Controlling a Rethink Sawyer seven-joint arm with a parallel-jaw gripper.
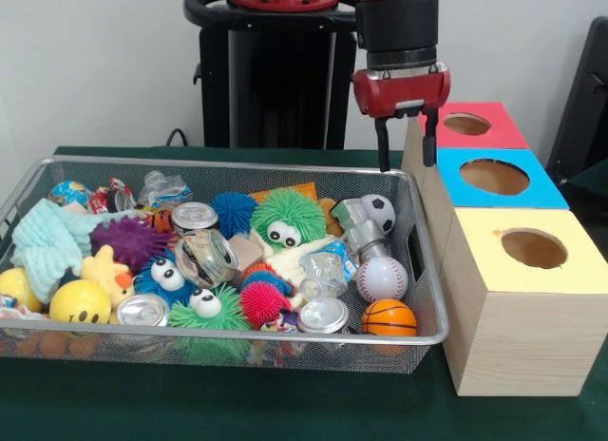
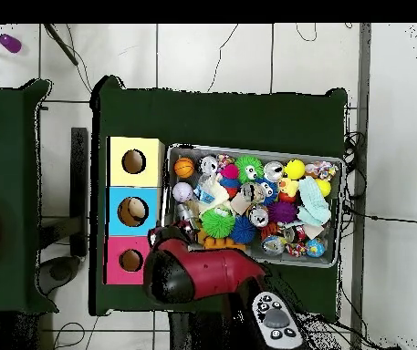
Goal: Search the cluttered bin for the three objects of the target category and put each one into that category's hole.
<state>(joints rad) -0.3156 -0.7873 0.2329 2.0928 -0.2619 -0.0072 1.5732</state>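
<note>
The silver mesh bin (image 1: 228,164) holds many toys. One clear crumpled bottle (image 1: 326,269) with a blue label lies right of centre. A silver can lies on its side left of centre. A second clear bottle (image 1: 162,188) lies at the far rim. My gripper (image 1: 407,164) is open and empty, hanging above the bin's far right corner, beside the blue-topped box. Its round hole (image 1: 494,176) is uncovered. In the overhead view the arm (image 2: 203,272) hides the gripper between the bin (image 2: 248,150) and the boxes.
A red-topped box (image 1: 499,127) and a yellow-topped box (image 1: 570,260) flank the blue one. Silver cans (image 1: 195,216), a grey metal flask (image 1: 361,224), fuzzy balls, a baseball (image 1: 382,278) and a small basketball (image 1: 389,317) crowd the bin.
</note>
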